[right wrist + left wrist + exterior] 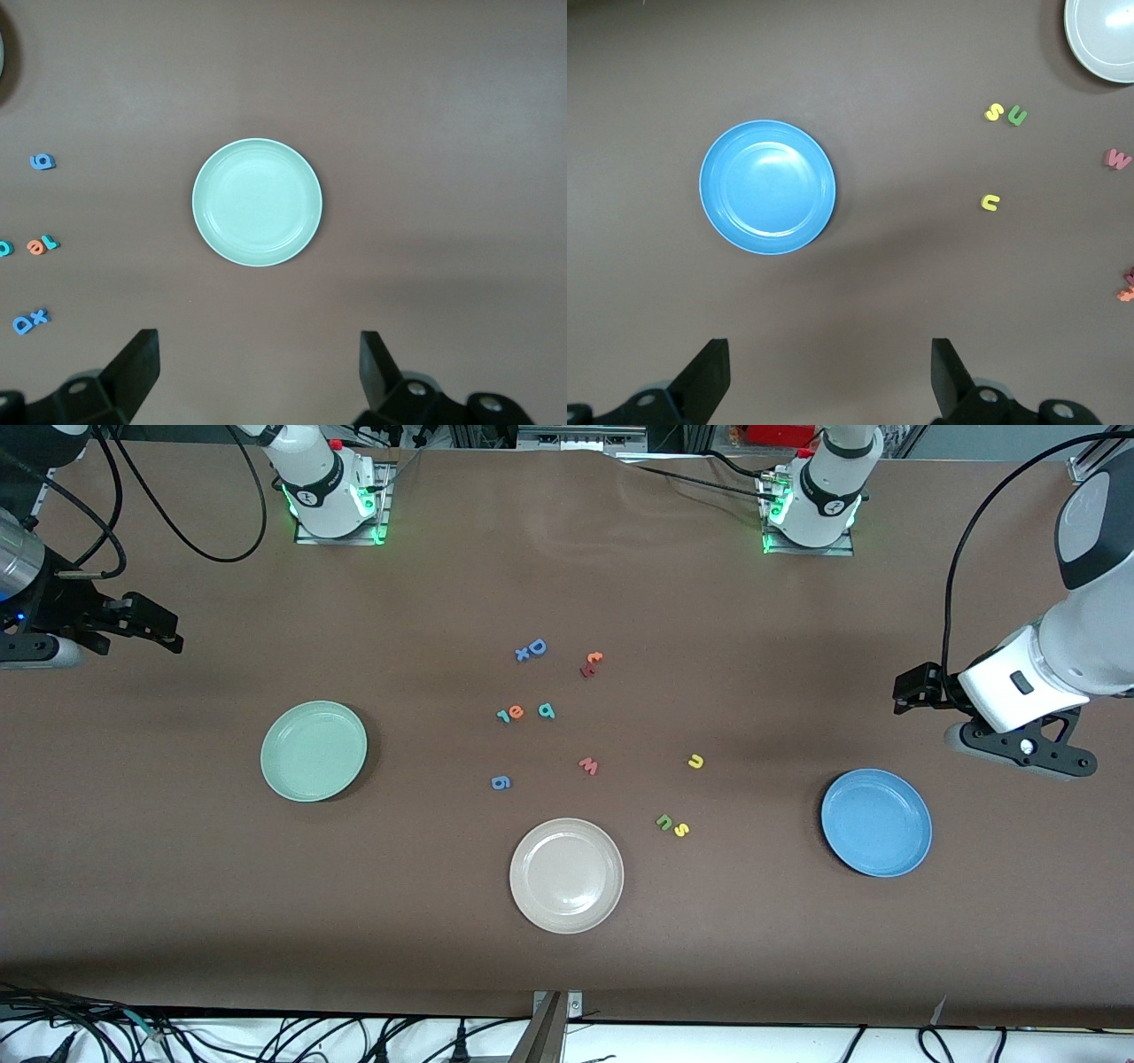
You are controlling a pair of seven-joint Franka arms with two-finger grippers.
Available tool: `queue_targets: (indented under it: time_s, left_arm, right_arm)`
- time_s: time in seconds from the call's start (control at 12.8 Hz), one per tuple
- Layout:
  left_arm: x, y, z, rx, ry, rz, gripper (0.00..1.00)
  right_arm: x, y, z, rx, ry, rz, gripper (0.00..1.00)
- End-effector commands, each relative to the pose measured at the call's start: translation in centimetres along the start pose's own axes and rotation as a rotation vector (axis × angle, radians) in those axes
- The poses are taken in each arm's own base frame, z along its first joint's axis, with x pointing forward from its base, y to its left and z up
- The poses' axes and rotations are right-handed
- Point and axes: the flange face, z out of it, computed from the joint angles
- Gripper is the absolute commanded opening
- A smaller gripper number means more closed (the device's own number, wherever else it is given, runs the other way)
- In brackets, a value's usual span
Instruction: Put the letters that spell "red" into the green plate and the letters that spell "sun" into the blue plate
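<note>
1. The green plate sits at centre-left of the front view, toward the right arm's end of the table, with nothing in it; the right wrist view shows it whole and plain.
2. The blue plate lies at lower right of the front view, toward the left arm's end, also bare inside.
3. A beige-white plate lies between them, nearer the front camera than both.
4. The loose foam letters are scattered mid-frame. The teal "r" touches the orange "e", and the teal "d" lies just beside them.
5. The olive-green "n" and yellow "s" sit together near the beige-white plate; the yellow "u" lies apart from them, farther from the camera.
6. Other letters around: a blue capital "D" with a small blue "x" touching it, a blue "g", a salmon-pink "w", and a red-orange pair too small to read.
7. The left gripper hangs at the right edge above bare brown table, above the blue plate in the frame, its fingers spread wide and holding nothing.
8. The right gripper hangs at the upper-left edge, its fingers likewise spread apart with nothing between them.
9. Both arms are partly cut off by the frame edges.
</note>
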Motion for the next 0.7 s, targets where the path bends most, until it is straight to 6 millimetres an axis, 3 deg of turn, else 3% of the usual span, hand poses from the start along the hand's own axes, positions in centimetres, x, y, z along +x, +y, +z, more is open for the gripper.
queue_targets:
  time_s: [0.0,0.63]
  left_arm:
    - [-0.15,0.26,-0.78,-0.033,0.006,0.013,1.0]
    - [-0.17,0.55,-0.84,-0.03,0.006,0.017,1.0]
  right_arm:
    - [-0.4,-0.02,-0.62,0.014,-0.001,-0.014,1.0]
    - [-0.76,-0.12,-0.63,0.014,-0.023,-0.004,1.0]
